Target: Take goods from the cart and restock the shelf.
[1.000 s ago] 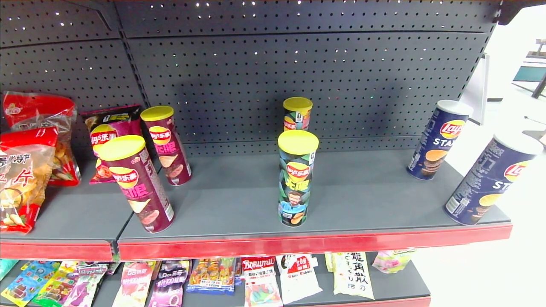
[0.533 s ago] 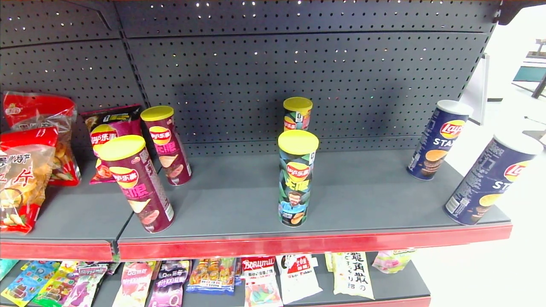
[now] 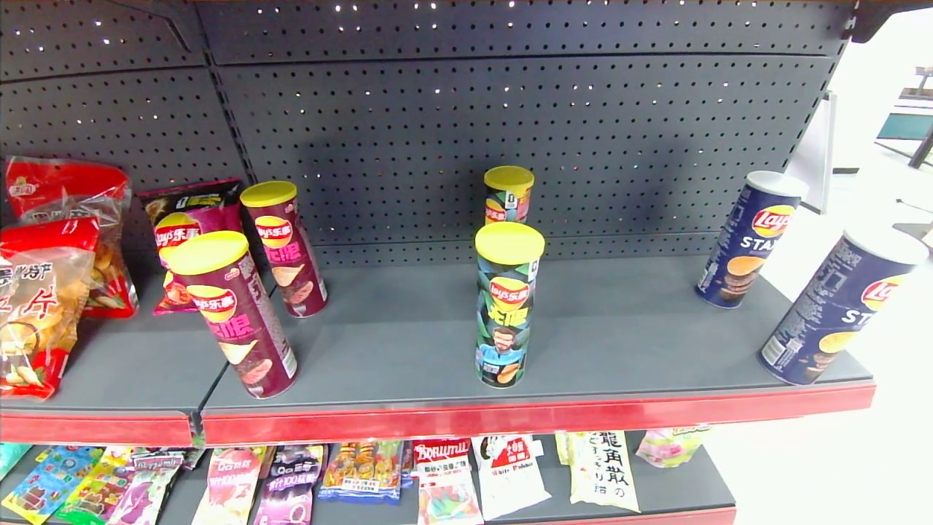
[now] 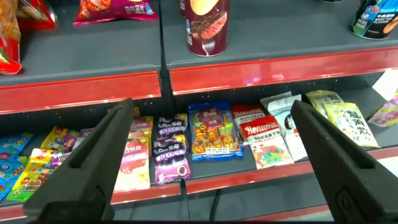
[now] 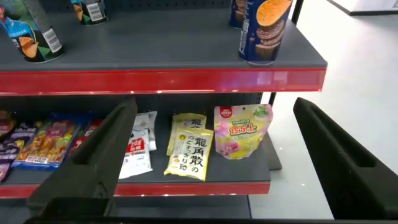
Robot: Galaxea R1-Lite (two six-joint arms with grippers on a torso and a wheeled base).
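Fingers (image 4: pixel 81 168) of the left end effector (image 4: pixel 211 106) are spread wide and empty, held in front of the lower shelf (image 4: pixel 242 179). Past the gap, purple packets (image 4: pixel 171 158), a blue packet (image 4: pixel 214 134) and a red-and-white packet (image 4: pixel 264 140) lie side by side on that lower shelf. Above them runs the red lip of the upper shelf (image 4: pixel 261 68), where the front maroon can (image 4: pixel 207 28) stands close to the edge.

The right end effector (image 5: pixel 214 102) is likewise spread wide and holds nothing. It sits before the right end of the same lower shelf. Beyond it lie a white packet (image 5: pixel 137 152), a yellow packet (image 5: pixel 189 149) and a pale green packet (image 5: pixel 242 130). On the level above, the front navy can (image 5: pixel 264 31) stands near the front right corner, and the front teal can (image 5: pixel 34 37) stands farther left.

In the head view, the upper shelf carries its cans in three pairs, each with one can behind the other. The rear maroon can (image 3: pixel 284 248) is toward the left, the rear teal can (image 3: pixel 508 193) is in the middle, and the rear navy can (image 3: pixel 751 240) is at the right end. The pairs stand well apart. Maroon and teal cans have yellow lids; navy cans have white ones. Beside the maroon pair a maroon chip bag (image 3: pixel 186 233) stands against the pegboard back panel (image 3: pixel 510 131). Red snack bags (image 3: pixel 44 306) stand farther left on the adjoining section.
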